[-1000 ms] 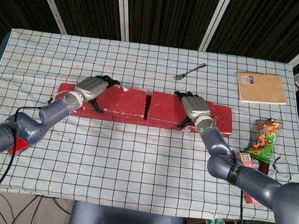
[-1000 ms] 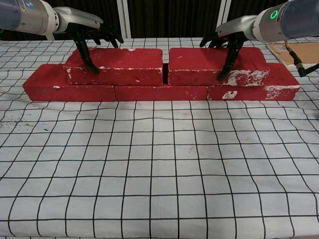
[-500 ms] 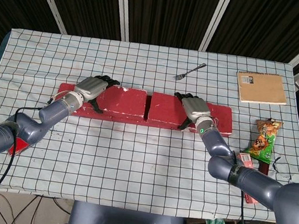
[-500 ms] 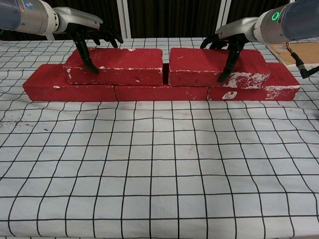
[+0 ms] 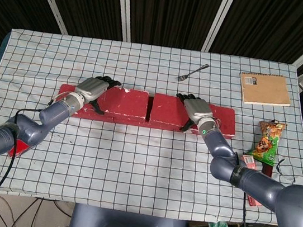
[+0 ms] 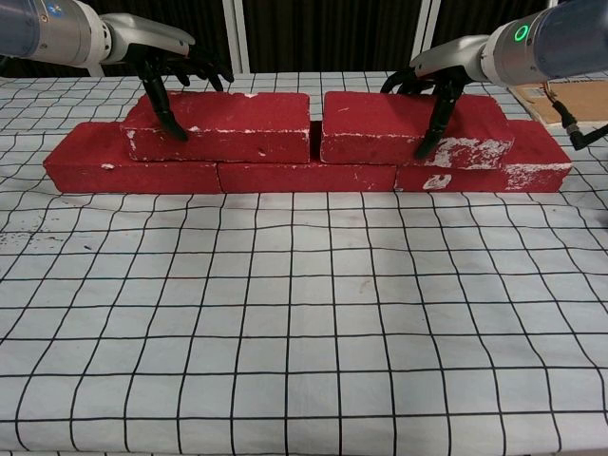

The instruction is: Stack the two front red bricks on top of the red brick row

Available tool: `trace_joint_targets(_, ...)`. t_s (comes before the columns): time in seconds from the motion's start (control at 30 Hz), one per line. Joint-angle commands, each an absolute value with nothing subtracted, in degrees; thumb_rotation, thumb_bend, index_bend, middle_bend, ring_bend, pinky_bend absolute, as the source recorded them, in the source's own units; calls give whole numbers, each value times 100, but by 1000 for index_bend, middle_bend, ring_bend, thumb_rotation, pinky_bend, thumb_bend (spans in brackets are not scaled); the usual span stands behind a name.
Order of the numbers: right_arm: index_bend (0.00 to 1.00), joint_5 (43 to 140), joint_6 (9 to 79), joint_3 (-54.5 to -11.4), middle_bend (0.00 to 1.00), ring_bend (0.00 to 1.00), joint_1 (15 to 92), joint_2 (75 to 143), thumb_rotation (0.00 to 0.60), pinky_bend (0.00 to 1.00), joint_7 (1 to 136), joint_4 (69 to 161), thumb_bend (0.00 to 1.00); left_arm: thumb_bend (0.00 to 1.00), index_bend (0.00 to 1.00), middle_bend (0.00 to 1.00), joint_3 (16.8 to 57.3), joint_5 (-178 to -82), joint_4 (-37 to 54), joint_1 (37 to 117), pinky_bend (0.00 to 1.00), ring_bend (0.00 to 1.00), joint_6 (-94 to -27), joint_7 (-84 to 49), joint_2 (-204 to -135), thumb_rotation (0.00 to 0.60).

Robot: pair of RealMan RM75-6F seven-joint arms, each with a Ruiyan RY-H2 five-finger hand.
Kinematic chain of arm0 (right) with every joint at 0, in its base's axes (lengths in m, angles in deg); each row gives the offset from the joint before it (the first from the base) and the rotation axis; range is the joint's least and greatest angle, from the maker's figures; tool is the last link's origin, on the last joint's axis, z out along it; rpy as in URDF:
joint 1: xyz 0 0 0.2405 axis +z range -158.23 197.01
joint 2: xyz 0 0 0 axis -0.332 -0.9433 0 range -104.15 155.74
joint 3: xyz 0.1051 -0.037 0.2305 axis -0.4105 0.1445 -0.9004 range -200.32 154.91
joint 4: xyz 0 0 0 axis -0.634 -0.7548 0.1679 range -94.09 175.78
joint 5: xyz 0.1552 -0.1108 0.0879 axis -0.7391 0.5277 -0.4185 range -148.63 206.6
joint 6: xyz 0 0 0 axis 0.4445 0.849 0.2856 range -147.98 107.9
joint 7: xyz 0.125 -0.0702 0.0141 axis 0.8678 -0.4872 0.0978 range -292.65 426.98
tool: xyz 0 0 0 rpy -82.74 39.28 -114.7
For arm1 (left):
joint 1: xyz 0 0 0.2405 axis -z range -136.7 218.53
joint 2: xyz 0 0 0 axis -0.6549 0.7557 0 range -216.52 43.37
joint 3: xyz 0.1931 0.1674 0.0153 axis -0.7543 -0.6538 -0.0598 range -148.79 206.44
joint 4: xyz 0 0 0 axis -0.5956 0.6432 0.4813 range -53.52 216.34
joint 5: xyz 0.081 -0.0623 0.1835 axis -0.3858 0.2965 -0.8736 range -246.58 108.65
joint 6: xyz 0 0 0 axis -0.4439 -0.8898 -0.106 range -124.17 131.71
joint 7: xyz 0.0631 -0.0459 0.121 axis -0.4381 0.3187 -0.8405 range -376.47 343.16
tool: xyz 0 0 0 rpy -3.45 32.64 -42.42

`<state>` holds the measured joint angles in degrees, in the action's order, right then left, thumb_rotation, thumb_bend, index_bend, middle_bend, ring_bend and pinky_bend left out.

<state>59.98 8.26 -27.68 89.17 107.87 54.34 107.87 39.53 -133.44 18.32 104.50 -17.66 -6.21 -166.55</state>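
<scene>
The two upper red bricks sit on the red brick row (image 6: 304,177), long axes running left to right, end to end with a narrow gap between them over the middle of the row. The left upper brick (image 6: 228,123) has the left hand (image 6: 171,71) draped over its outer end, one finger down the front face and the rest reaching over the top toward the back. The right upper brick (image 6: 399,122) is held the same way by the right hand (image 6: 439,81). Both hands look clasped on their bricks, though how firm the grip is I cannot tell.

Each brick lies directly under its own hand, so neither arm has to cross over. The stacking itself looks done; my judgement is that the next move is to open the fingers and lift straight up, so the bricks do not drag sideways off the row.

Count: two bricks on top, three in the row beneath, five red bricks in all. On the checked desk (image 5: 133,162) farther back lie one fork (image 5: 192,72) and one notebook (image 5: 265,89); one snack packet (image 5: 267,142) sits near the right edge.
</scene>
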Motion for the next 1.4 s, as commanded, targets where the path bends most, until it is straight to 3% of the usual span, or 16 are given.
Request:
trace_joint_targets(0.03,38,6032,791,-2775,72,31,8930,10814,600,141,5449,10721,0,0,97,113,3951,-13341,1846,10452,95,0,-1761,-624,-16664,600)
trace_joint_targets(1.4,39,6908,352,-2886,72,15,8812,10752,600,122,5969,10388,0,0,94,114,3962,-13276,1951,10455,94,0,-1768,-689,-16734,600)
